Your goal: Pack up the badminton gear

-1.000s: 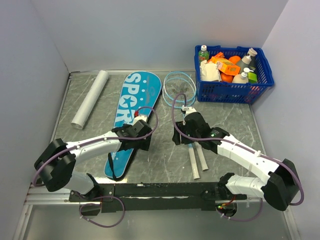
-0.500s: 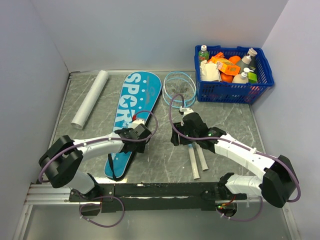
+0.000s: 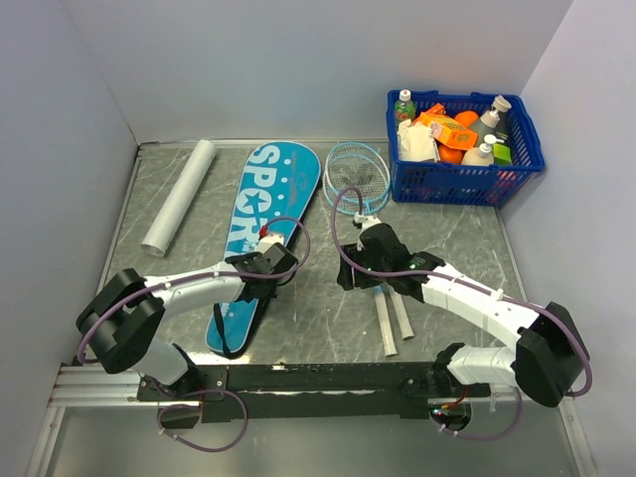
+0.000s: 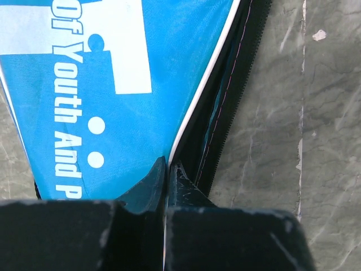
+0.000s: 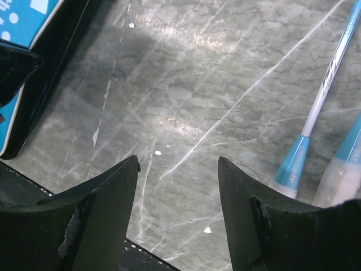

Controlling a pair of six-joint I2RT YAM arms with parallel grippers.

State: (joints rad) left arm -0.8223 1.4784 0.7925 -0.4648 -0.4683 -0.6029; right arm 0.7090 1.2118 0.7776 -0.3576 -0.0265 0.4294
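Left gripper [image 4: 167,167]: jaws together, pinching the white-piped rim of the teal bag [image 4: 113,84] at its right-hand edge. The black fingers [image 4: 146,183] are scuffed and taper to narrow tips. The bag's top panel is smooth, slightly glossy fabric with white lettering. Beside the pinch point a black zipper [image 4: 223,130] track runs along a dark side wall.

Right gripper [image 5: 177,169]: jaws wide apart with nothing between them, over grey veined stone-pattern table [image 5: 186,96]. Its fingertips are broad, black and wedge-shaped. The wrist view does not show whether they touch the surface.

Teal bag, top view: flat on the table, racket-shaped. The long axis runs far to near and leans left toward the near end. The wide rounded head lies far, lettered SPORT, and the narrow end lies near the arm bases. The left gripper sits at about mid-length on the right edge.

Rackets [image 3: 356,171]: thin light-blue frames, two heads overlapping at the far end just beside the blue basket [image 3: 517,164]. The white handles point near, side by side. The right arm crosses over the shafts.

Open room: a strip of bare tabletop lies between the bag's right edge and the racket handles, and the right gripper sits in it. A white roll [image 3: 179,196] lies left of the bag, near the left wall. The basket fills the far right corner.
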